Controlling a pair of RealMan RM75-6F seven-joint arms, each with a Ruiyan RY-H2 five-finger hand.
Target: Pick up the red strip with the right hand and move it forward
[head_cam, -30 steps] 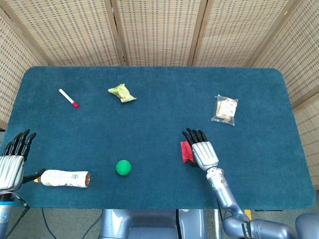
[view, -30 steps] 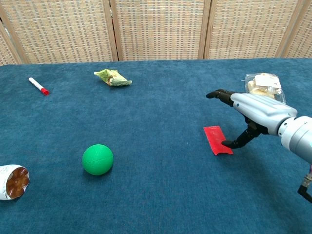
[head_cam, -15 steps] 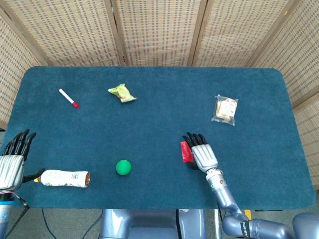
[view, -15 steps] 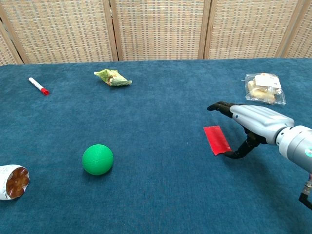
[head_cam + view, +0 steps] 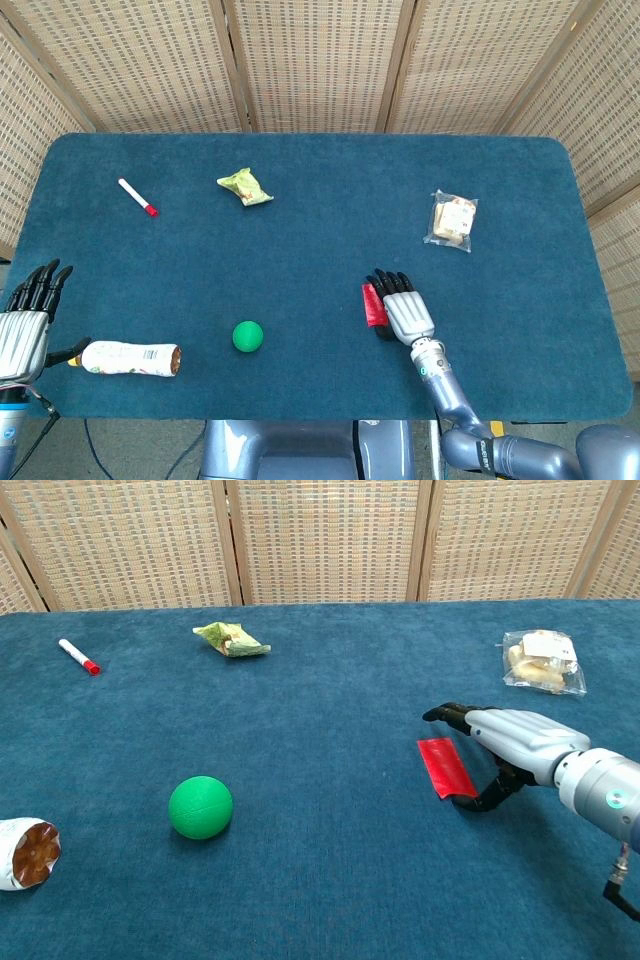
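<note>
The red strip (image 5: 374, 306) (image 5: 445, 767) lies flat on the blue table, right of centre. My right hand (image 5: 405, 312) (image 5: 505, 742) hovers low just to the right of it, fingers stretched out over the strip's right edge. The thumb reaches down to the cloth at the strip's near end. Nothing is gripped. My left hand (image 5: 25, 325) hangs open above the table's near left edge and holds nothing.
A green ball (image 5: 200, 807) sits left of the strip. A bottle (image 5: 130, 358) lies by my left hand. A red-capped marker (image 5: 137, 197) and a green wrapper (image 5: 245, 187) are at the far left. A bagged snack (image 5: 453, 220) lies beyond my right hand.
My right hand has sunk lower beside the strip. The strip and the left hand have not moved.
</note>
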